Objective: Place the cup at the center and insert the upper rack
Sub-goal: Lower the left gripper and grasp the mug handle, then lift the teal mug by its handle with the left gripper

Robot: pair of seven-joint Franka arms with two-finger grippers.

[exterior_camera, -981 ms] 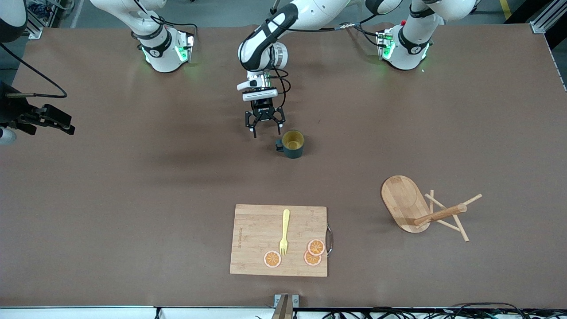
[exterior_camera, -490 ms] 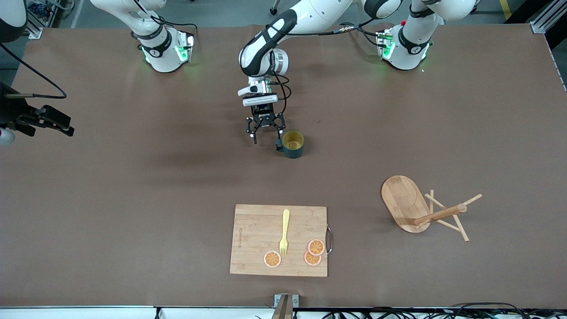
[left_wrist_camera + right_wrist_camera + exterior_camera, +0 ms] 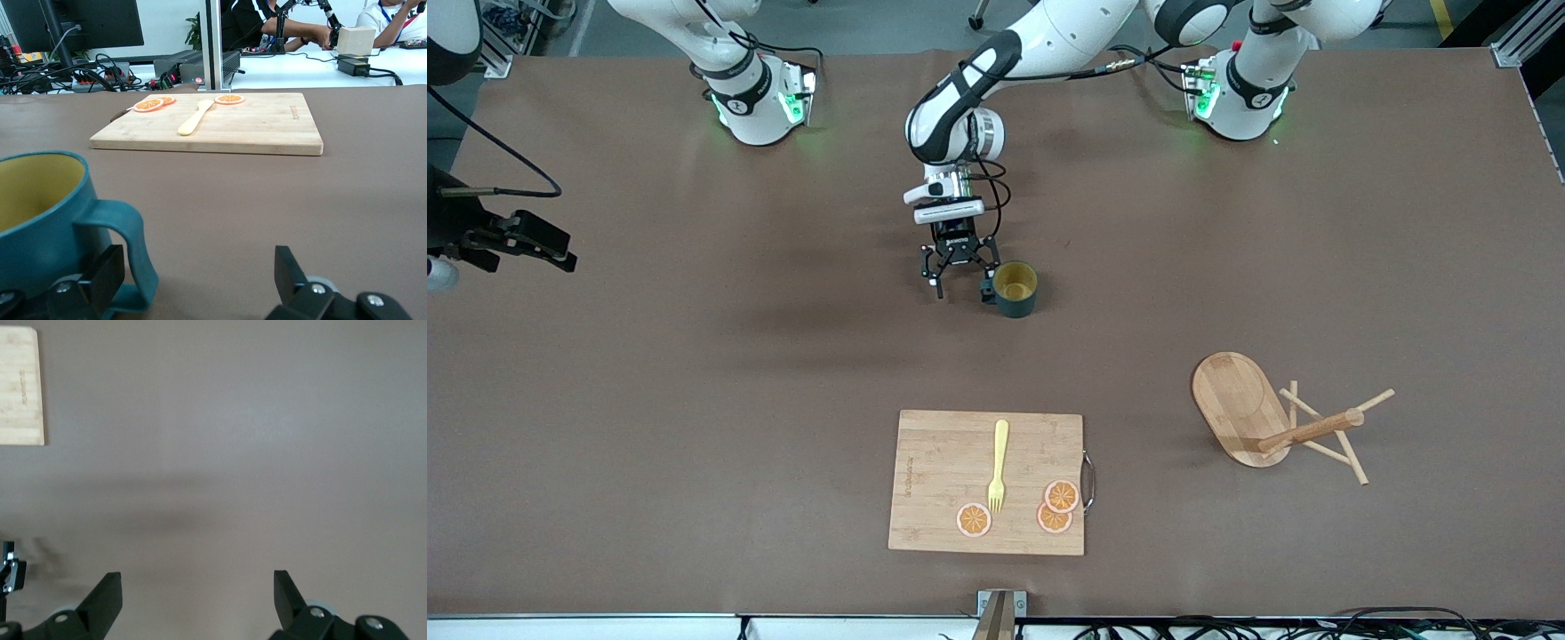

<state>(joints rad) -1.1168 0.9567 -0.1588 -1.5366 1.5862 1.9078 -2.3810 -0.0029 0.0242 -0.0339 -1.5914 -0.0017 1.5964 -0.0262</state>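
Teal cup point(image 3: 1015, 290), small and dark with a mustard-yellow inside, stands upright on the brown tabletop point(image 3: 694, 373). From the cup, the bamboo cutting board point(image 3: 987, 483) lies at about six o'clock, nearer to the front camera.

Left tool point(image 3: 959, 267) is low down, just beside the cup's handle point(image 3: 127, 260), at the cup's nine o'clock in the front view. Its two black fingers point(image 3: 103, 273) are spread wide and hold nothing. One finger sits right at the handle, but I cannot tell if it touches.

I think the step in hand is picking up the cup, so it can go to the center. The next move calls for getting the fingers around the handle or the cup's wall, then squeezing gently so the cup does not tip.

Upper rack point(image 3: 1280, 422), a light wooden mug tree with an oval base, lies tipped over on its side. It is at about four o'clock from the cup, toward the left arm's end of the tabletop. That part of the job is not yet begun.

Right tool point(image 3: 197, 600) waits up in the air, with its fingers wide apart and nothing in them.

The left wrist view shows the handle up close, plus a yellow fork point(image 3: 197, 117) and orange slices point(image 3: 148, 105) on the board. The front view shows the rack, which neither wrist view shows. The right wrist view shows bare tabletop, a corner of the board and part of the left tool.
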